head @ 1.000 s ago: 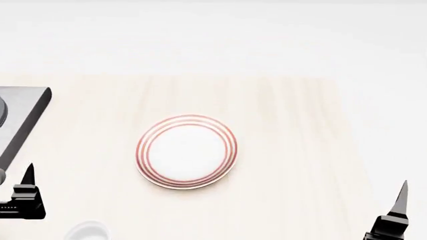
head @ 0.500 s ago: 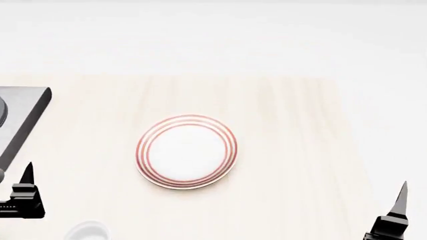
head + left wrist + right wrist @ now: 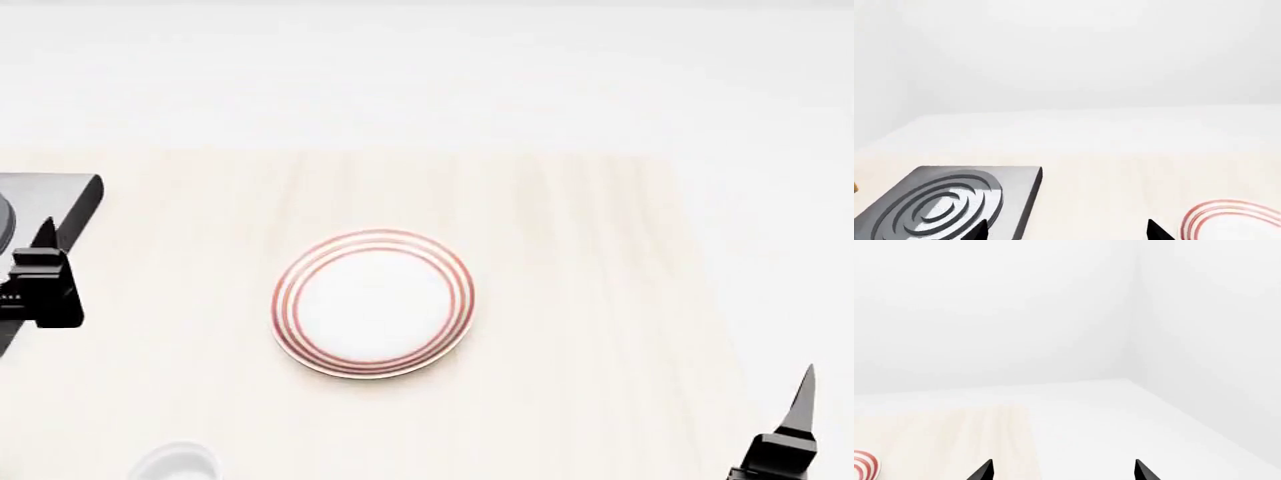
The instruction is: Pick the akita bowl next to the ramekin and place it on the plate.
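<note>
The plate (image 3: pixel 374 303), white with thin red rings, lies in the middle of the pale wooden table. Its rim also shows in the left wrist view (image 3: pixel 1227 220) and the right wrist view (image 3: pixel 864 465). A plain white ramekin (image 3: pixel 174 462) peeks in at the near left edge of the head view. The akita bowl is out of view. My left gripper (image 3: pixel 40 250) hovers at the far left by the stove, open and empty (image 3: pixel 1067 232). My right gripper (image 3: pixel 798 400) stays at the near right, also open and empty (image 3: pixel 1063 472).
A grey stove plate with concentric rings (image 3: pixel 54 215) sits at the table's left side, right under my left gripper (image 3: pixel 954 200). The wooden top ends at a white surface (image 3: pixel 787 250) on the right. White walls stand behind.
My left gripper has moved away from the near edge toward the far side, now level with the stove's corner. The right gripper has barely shifted. The plate has not moved.
</note>
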